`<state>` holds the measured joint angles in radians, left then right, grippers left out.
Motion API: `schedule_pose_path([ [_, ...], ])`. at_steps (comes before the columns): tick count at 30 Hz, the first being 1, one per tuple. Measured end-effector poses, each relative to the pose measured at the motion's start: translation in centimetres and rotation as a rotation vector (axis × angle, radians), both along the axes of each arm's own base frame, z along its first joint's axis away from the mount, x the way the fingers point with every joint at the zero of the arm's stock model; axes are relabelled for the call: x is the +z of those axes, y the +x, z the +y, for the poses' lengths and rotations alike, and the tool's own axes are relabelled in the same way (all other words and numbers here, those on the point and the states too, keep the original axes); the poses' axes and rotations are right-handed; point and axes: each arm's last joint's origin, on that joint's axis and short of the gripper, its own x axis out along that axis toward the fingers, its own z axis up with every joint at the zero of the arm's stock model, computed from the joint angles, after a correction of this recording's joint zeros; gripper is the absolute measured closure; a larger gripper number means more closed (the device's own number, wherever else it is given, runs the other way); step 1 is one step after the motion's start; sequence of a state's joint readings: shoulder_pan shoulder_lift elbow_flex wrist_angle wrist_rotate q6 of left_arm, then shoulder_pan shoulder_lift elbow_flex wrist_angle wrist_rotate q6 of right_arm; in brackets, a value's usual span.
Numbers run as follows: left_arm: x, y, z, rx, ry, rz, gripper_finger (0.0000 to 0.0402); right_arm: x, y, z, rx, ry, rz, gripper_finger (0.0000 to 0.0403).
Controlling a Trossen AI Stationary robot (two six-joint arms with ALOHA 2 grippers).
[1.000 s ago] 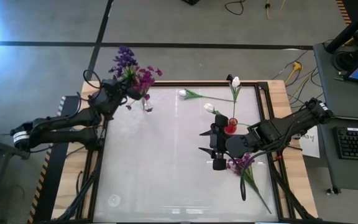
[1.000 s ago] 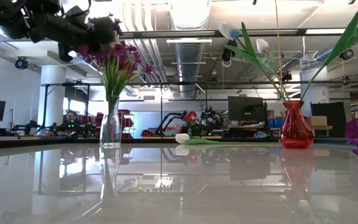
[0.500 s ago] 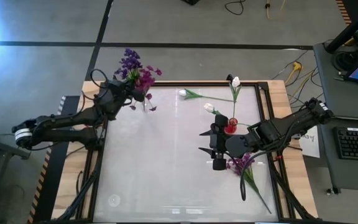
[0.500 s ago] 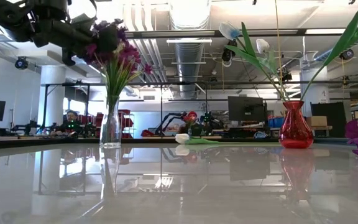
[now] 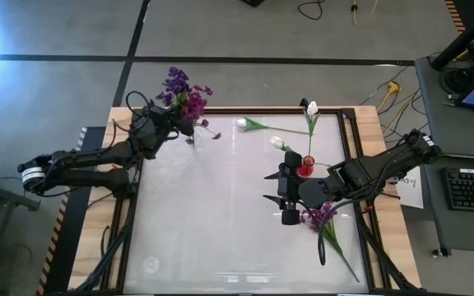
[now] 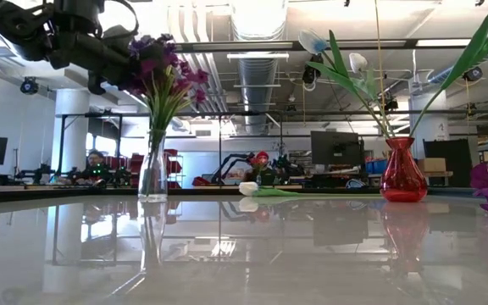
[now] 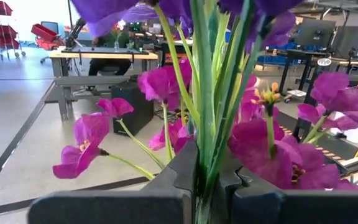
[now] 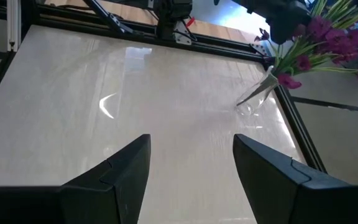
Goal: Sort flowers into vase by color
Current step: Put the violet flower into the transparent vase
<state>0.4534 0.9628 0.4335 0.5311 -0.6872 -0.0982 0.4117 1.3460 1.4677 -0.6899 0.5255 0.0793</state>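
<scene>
My left gripper (image 5: 174, 125) is at the table's far left corner, shut on a bunch of purple flowers (image 5: 183, 92) whose stems run down into a clear glass vase (image 6: 152, 169). A red vase (image 5: 306, 168) at the far right holds white tulips (image 5: 312, 108). One white tulip (image 5: 242, 123) lies flat on the table by the far edge. A purple cluster (image 5: 319, 217) lies on the table near the right edge. My right gripper (image 5: 274, 191) hovers open just left of that cluster, touching nothing. My left gripper pinches the green stems (image 7: 204, 168) of the purple bunch between its two fingers, just below the blossoms and above the vase's neck. The fingers come from the table's left, across the stems. The stems' lower ends stand in the clear vase, which rests on its base.
A dark frame rail (image 5: 354, 164) runs around the table. The red vase (image 6: 402, 172) and its long leaves stand close behind my right arm. The middle and near parts of the table (image 5: 212, 222) are bare.
My left gripper, still shut on the purple stems, has moved toward the table's right and a little down, carrying the blossoms with it. The stems' lower ends have stayed in the clear vase. My right arm has kept still.
</scene>
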Motion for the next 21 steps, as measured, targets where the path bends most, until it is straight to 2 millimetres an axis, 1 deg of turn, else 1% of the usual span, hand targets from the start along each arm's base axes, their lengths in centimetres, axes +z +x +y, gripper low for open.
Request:
schedule_pose_path([
  [4,0.21,-0.08,-0.13,-0.026,0.006,-0.008,0.0398,0.0,0.0,0.0,0.0,0.0,0.0,0.0181],
  [8,0.25,-0.02,-0.24,-0.061,0.01,-0.001,0.038,0.0,0.0,0.0,0.0,0.0,0.0,0.0181],
  [15,-0.12,-0.21,-0.39,-0.07,-0.015,0.048,0.0333,0.0,0.0,0.0,0.0,0.0,0.0,0.0181],
  [21,0.24,-0.48,-1.0,-0.101,-0.025,0.087,0.0286,0.0,0.0,0.0,-0.001,0.001,0.0,0.0181],
])
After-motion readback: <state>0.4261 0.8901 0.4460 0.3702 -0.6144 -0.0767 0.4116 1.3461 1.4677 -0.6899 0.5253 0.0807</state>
